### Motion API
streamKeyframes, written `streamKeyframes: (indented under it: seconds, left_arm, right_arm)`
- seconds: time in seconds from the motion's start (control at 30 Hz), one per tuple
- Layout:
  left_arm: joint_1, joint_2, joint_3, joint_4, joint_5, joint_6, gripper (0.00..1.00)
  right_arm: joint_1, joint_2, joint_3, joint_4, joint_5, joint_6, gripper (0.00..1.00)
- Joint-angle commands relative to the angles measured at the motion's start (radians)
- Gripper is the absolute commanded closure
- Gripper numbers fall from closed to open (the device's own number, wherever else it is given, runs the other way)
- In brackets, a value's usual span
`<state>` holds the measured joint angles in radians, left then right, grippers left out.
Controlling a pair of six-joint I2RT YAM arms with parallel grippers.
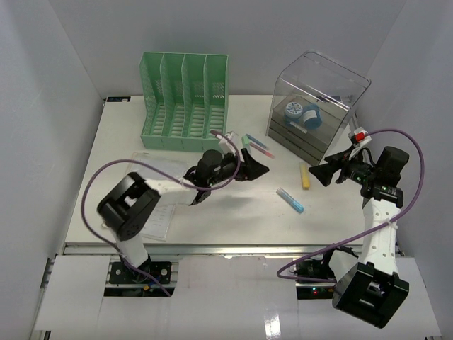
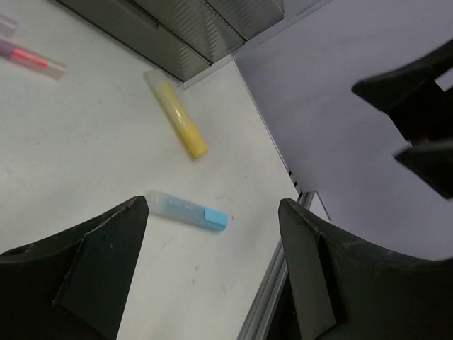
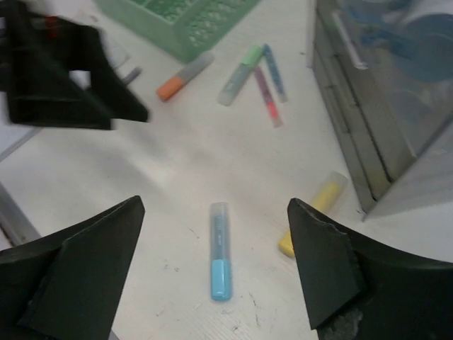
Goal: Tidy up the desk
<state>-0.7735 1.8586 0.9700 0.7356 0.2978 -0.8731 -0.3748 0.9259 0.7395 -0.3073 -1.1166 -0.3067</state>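
The desk (image 1: 212, 205) is a white tabletop with pens scattered over it. A blue highlighter (image 1: 290, 200) lies near the middle right, and a yellow highlighter (image 1: 305, 175) rests beside the clear drawer box. My left gripper (image 1: 258, 168) hovers open over the desk centre, pointing right, with nothing between its fingers. In its wrist view the left gripper (image 2: 214, 211) frames the blue highlighter (image 2: 185, 210), with the yellow one (image 2: 177, 113) farther off. My right gripper (image 1: 322, 172) faces left, open and empty. The right gripper (image 3: 216, 205) looks down on the blue highlighter (image 3: 220, 251).
A green file organizer (image 1: 184, 101) stands at the back left and a clear drawer box (image 1: 318, 106) at the back right. Pink, green and blue pens (image 1: 258, 145) lie between them. An orange marker (image 3: 184, 76) lies by the organizer. A paper sheet (image 1: 157, 216) sits under the left arm.
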Motion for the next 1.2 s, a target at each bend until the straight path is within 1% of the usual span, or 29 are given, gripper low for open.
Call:
streamKeyframes:
  seconds: [0.0,0.1,0.27,0.4,0.53,0.6,0.7,0.73,0.87,0.93,1.07,1.17]
  left_arm:
    - [0.009,0.196,0.268,0.123,0.025,-0.149,0.21]
    - [0.011,0.345,0.439,0.115,-0.028,-0.185,0.23]
    - [0.011,0.559,0.747,0.063,-0.078,-0.239,0.22]
    - [0.011,0.636,0.880,0.016,-0.126,-0.270,0.22]
    - [0.011,0.683,0.933,-0.013,-0.167,-0.278,0.24]
    - [0.013,0.699,0.957,-0.015,-0.174,-0.279,0.29]
    - [0.011,0.732,1.000,-0.030,-0.171,-0.288,0.39]
    - [0.011,0.739,1.010,-0.033,-0.172,-0.291,0.41]
    - [0.013,0.760,1.031,-0.039,-0.177,-0.310,0.43]
    - [0.016,0.773,1.048,-0.043,-0.174,-0.316,0.46]
    - [0.018,0.800,1.090,-0.058,-0.162,-0.331,0.58]
    - [0.019,0.810,1.092,-0.044,-0.155,-0.348,0.70]
  right_arm:
    - [-0.002,-0.007,-0.051,0.000,-0.235,-0.151,0.21]
    - [-0.003,-0.003,-0.065,0.004,-0.229,-0.175,0.23]
    - [-0.026,-0.009,-0.079,0.020,-0.150,-0.159,0.22]
    - [-0.075,-0.009,-0.089,0.060,-0.133,-0.093,0.22]
    - [-0.117,-0.007,-0.094,0.080,-0.167,-0.045,0.22]
    - [-0.124,-0.006,-0.095,0.088,-0.172,-0.031,0.22]
    - [-0.127,0.003,-0.094,0.091,-0.178,-0.016,0.22]
    - [-0.128,0.006,-0.093,0.091,-0.179,-0.012,0.22]
    - [-0.133,0.005,-0.092,0.092,-0.181,-0.003,0.22]
    - [-0.137,0.001,-0.095,0.098,-0.178,0.003,0.22]
    - [-0.144,-0.001,-0.102,0.110,-0.176,0.019,0.22]
    - [-0.147,-0.001,-0.104,0.117,-0.174,0.026,0.22]
